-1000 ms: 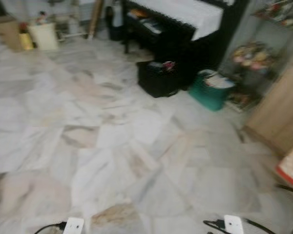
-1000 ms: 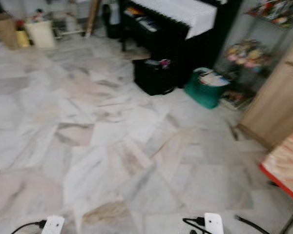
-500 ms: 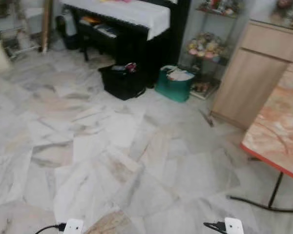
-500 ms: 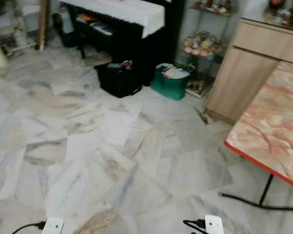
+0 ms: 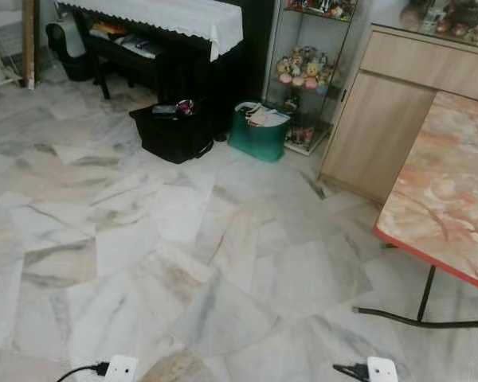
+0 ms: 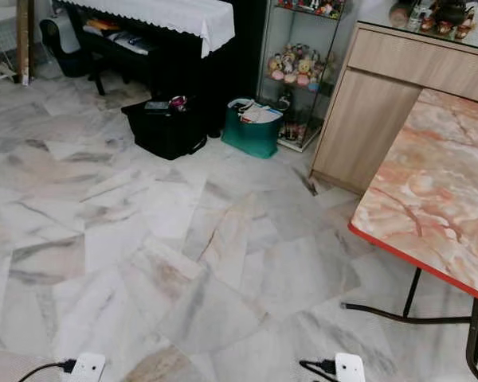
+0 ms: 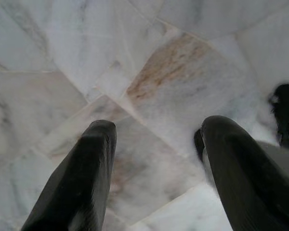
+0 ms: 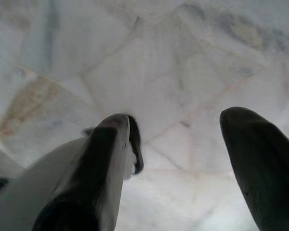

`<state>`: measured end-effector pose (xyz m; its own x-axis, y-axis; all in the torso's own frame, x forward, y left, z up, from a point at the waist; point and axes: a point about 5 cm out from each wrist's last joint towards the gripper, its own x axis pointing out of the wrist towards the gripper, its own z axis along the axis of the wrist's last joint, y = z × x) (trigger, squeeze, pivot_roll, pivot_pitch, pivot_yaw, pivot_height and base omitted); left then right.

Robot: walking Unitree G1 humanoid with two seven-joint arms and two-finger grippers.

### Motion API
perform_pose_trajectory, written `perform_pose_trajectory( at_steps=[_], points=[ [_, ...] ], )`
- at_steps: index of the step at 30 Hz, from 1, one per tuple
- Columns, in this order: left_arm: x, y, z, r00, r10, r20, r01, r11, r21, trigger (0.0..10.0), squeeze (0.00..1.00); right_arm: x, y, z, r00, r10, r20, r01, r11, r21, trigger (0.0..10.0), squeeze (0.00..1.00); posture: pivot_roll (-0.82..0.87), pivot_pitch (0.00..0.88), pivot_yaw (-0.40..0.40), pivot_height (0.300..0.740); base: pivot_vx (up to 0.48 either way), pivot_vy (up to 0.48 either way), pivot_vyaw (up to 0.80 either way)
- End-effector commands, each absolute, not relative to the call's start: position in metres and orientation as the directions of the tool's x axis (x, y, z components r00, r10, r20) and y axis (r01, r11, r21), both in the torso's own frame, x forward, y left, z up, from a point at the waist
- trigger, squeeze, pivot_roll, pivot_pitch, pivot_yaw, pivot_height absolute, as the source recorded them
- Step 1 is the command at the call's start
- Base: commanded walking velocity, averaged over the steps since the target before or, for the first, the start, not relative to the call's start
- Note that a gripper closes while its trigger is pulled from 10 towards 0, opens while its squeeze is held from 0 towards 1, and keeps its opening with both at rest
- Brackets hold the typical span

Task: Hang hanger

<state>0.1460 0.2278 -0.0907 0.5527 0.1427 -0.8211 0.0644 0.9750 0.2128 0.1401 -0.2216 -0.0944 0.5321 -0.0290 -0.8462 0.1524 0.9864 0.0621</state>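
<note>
The camera has turned since a second ago, so the whole room has slid to the left and the picture is sharp. The left gripper [image 7: 156,144] hangs over the marble floor [image 5: 183,263], fingers spread, holding nothing. A black bag [image 5: 171,131] sits at 11 o'clock and a green basket [image 5: 257,135] at 12. A wooden cabinet [image 5: 382,119] stands at 1 o'clock. A table [image 5: 446,199] is at 3. The right gripper [image 8: 183,139] is spread too, holding nothing.
</note>
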Motion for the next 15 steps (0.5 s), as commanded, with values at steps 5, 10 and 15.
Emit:
perform_pose_trajectory(
  at_steps=[5, 10, 15],
  points=[
    [0.1507, 0.2246, -0.0895, 0.566, 0.128, -0.814, 0.086, 0.973, 0.213, 10.0, 0.0, 0.1361, -0.2262, -0.0948, 0.529, -0.052, -0.847, 0.18, 0.982, 0.052, 10.0, 0.0, -0.01, 0.01, -0.007, 0.74, 0.0, -0.235, -0.6],
    [0.1511, 0.2249, -0.0892, 0.569, 0.129, -0.812, 0.079, 0.975, 0.209, 10.0, 0.0, 0.1366, -0.2261, -0.0947, 0.53, -0.051, -0.847, 0.18, 0.982, 0.053, 10.0, 0.0, -0.01, 0.019, -0.009, 0.74, 0.0, 0.0, -0.6],
    [0.1517, 0.225, -0.089, 0.569, 0.13, -0.812, 0.075, 0.975, 0.209, 10.0, 0.0, 0.1372, -0.2264, -0.0944, 0.531, -0.048, -0.846, 0.174, 0.983, 0.053, 10.0, 0.0, -0.01, 0.024, -0.011, 0.74, 0.0, 0.0, -0.59]
  ],
)
